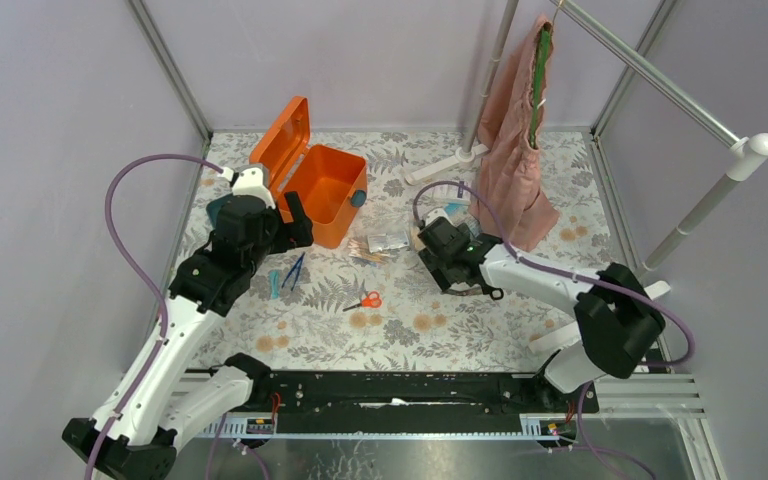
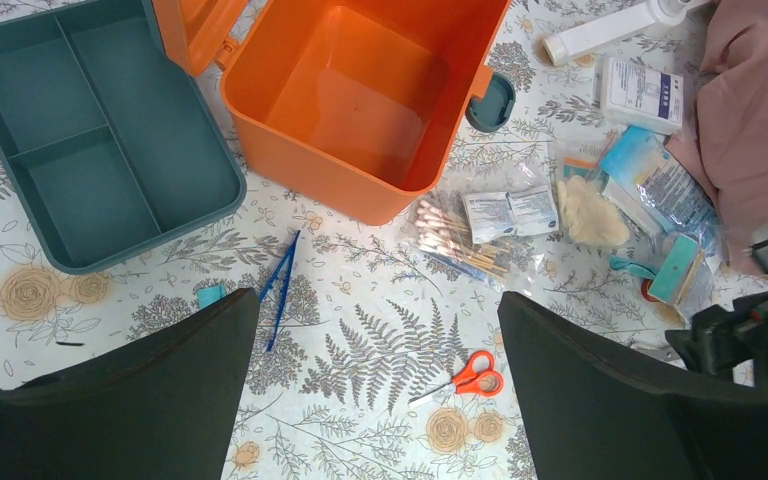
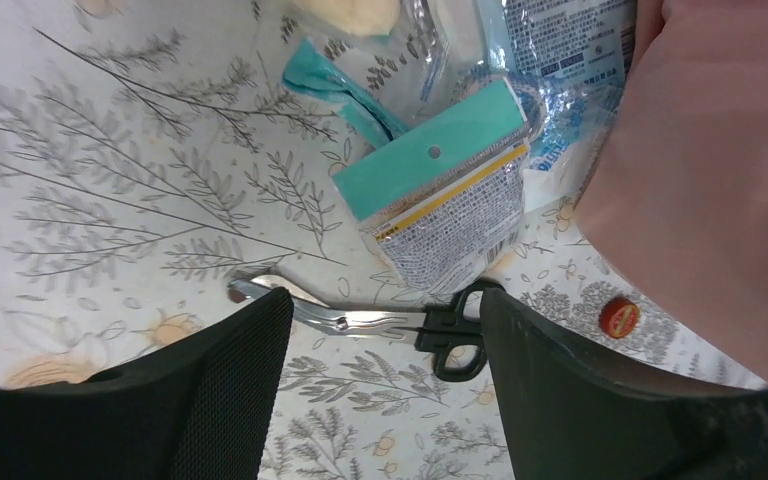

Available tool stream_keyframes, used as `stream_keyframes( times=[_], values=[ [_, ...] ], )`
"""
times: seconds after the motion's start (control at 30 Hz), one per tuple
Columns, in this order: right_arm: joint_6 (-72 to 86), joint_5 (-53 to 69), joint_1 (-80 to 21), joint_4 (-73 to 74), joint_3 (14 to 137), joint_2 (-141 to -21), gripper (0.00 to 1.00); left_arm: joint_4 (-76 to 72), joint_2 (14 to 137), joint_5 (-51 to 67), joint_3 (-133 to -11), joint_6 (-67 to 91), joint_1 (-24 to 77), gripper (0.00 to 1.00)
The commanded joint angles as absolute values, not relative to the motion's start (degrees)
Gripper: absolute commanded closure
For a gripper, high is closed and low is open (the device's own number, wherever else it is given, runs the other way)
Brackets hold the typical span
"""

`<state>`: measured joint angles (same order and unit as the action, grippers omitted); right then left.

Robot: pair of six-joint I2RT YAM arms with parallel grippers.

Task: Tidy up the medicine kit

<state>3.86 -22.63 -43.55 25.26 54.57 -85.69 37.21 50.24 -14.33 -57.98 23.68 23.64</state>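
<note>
Loose supplies crowd the floral worktop (image 1: pixel 430 340) to the right of the medicine kit (image 2: pixel 360 100). A bundle of cotton swabs (image 2: pixel 455 240) and two flat sachets (image 2: pixel 510 212) lie just off its front corner. Further right are a bag of pale material (image 2: pixel 590 212), blue-printed packets and a white box (image 2: pixel 642 92). A pink garment (image 1: pixel 515 170) hangs from a rail at the right rear, and its hem drapes onto the worktop against those packets.

Blue tweezers (image 2: pixel 280 285) lie in front of the kit, and small orange scissors (image 2: pixel 470 375) lie nearer the arms. The kit sits at the left rear, lid swung up and back, its orange tub bare inside. The teal insert tray (image 2: pixel 90 130) rests on the worktop touching the tub's left side, and its compartments hold nothing.

The left hand (image 2: pixel 375 400) hangs above the tweezers and the orange scissors, fingers spread wide and released, grasping nothing. The kit lies just ahead of it and the tray ahead to the left.

The right hand (image 3: pixel 385 400) is low over the clutter beside the garment, well apart from the kit. Its fingers are parted and hold nothing. Black-handled metal scissors (image 3: pixel 380 322) lie flat on the worktop under the gap. A teal-carded packet (image 3: pixel 450 190) lies just beyond them, and a small red round thing (image 3: pixel 619 317) lies to the right.
</note>
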Motion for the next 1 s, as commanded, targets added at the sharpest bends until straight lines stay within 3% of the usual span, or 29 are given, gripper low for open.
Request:
stream_keyframes(
  times=[0.0, 0.47, 0.7, 0.97],
  values=[
    [-0.57, -33.52, -46.0, 26.32, 56.13, -89.56, 0.23, 35.85, 49.06, -14.95, -58.4, 23.67, 23.82, 0.01],
    [-3.98, -43.68, -50.16, 22.7, 57.3, -98.57, 0.36, 36.35, 48.15, -15.63, -58.36, 23.6, 23.82, 0.01],
    [-3.85, -47.19, -50.36, 20.66, 57.3, -99.46, 0.47, 36.64, 47.93, -15.92, -58.29, 23.58, 23.82, 0.01],
    [-3.26, -47.87, -50.31, 19.73, 57.57, -100.06, 0.77, 36.31, 48.4, -14.78, -57.83, 24.61, 23.82, 0.01]
  ],
)
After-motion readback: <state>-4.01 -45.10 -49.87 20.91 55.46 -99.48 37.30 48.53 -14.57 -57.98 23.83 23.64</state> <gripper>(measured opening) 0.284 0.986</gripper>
